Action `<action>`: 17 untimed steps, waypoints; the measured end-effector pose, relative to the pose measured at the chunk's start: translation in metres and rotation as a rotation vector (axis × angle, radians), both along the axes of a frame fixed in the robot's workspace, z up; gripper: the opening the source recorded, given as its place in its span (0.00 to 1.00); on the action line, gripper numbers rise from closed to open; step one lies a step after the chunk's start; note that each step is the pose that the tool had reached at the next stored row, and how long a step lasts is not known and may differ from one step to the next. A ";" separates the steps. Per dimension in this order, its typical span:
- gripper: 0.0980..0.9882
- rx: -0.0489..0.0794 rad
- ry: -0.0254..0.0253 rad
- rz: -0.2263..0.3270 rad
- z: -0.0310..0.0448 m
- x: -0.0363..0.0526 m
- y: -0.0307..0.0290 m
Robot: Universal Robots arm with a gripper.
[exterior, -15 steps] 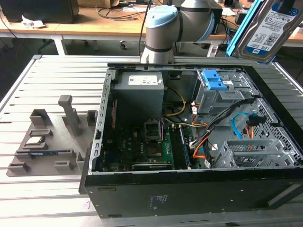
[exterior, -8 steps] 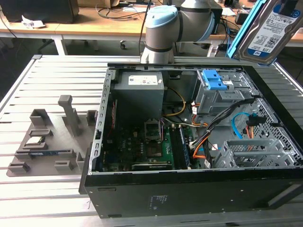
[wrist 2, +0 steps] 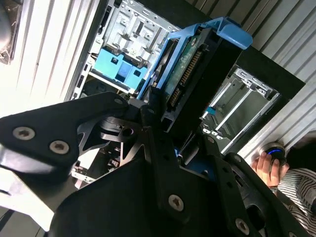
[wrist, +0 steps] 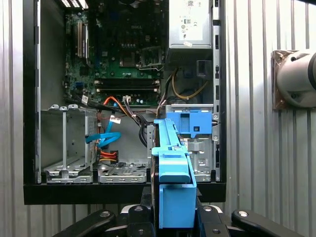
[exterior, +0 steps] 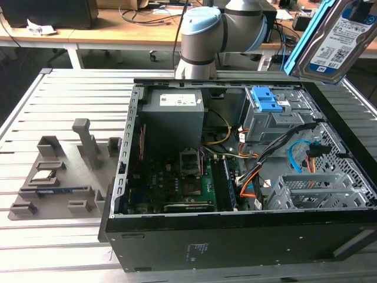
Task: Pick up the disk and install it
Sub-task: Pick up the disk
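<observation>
Grips the disk with the tool, closed down to the width of the bright blue frame and pressing on both of its sides at one end. Holds it edge-on in both wrist views, connector edge exposed in the second wrist view. Holds it in the air, tilted, at the exterior view's right, label side toward the camera, clear of the open computer case lying on the slatted counter. Lines up, in the first wrist view, with the drive bay's blue caddy, near the grey power supply.
</observation>
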State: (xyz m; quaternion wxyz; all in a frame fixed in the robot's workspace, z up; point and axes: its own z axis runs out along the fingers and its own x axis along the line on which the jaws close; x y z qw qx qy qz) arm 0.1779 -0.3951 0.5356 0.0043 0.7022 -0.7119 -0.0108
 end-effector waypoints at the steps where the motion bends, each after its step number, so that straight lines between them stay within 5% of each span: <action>1: 0.30 0.000 0.0000 0.000 -0.0002 0.0000 -0.0014; 17: 0.30 0.000 0.0000 0.000 -0.0031 0.0000 -0.0228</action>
